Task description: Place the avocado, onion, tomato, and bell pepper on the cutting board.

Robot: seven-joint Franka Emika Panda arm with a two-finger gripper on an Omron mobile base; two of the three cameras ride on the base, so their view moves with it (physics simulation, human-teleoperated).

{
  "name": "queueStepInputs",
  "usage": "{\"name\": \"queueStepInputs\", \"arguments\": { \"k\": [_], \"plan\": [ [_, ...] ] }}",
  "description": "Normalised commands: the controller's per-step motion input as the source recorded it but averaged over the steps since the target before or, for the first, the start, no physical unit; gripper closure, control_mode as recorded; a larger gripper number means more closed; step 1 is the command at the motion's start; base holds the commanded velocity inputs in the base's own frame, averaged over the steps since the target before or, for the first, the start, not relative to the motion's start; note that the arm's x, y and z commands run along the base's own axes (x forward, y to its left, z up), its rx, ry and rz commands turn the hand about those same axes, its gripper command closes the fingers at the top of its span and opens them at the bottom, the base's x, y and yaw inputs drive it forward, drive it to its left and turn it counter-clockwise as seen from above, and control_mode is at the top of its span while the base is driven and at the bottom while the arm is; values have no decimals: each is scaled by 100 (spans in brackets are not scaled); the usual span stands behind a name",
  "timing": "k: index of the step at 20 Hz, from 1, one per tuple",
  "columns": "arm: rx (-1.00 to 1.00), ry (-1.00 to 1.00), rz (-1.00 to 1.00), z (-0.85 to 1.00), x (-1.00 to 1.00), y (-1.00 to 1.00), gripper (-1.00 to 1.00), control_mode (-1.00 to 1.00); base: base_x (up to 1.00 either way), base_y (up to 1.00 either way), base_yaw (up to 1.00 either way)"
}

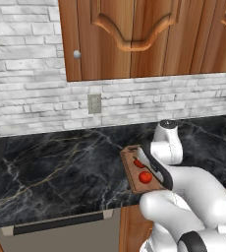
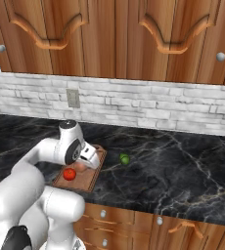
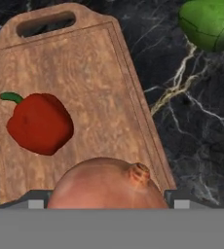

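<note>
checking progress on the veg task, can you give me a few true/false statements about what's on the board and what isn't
1. The bell pepper lies on the cutting board. True.
2. The avocado is on the board. False: it sits on the dark counter, apart from the board, on its right in the right base view.
3. The onion sits between the fingers of the gripper, over the board's near end. True.
4. The tomato is off on the counter. False: it rests on the board.
5. The board's handle slot points toward the hand camera. False: in the hand view the slot is at the far end, beyond the pepper.
</note>
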Motion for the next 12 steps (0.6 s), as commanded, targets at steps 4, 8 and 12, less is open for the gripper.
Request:
{"name": "queueStepInputs", "arguments": {
  "k": [4,8,12],
  "plan": [
    [0,8,0,0,50,0,100,-100,0,0,0],
    [0,7,0,0,46,0,100,-100,0,0,0],
    [0,6,0,-3,34,-3,100,-100,0,0,0]
  ]
}}
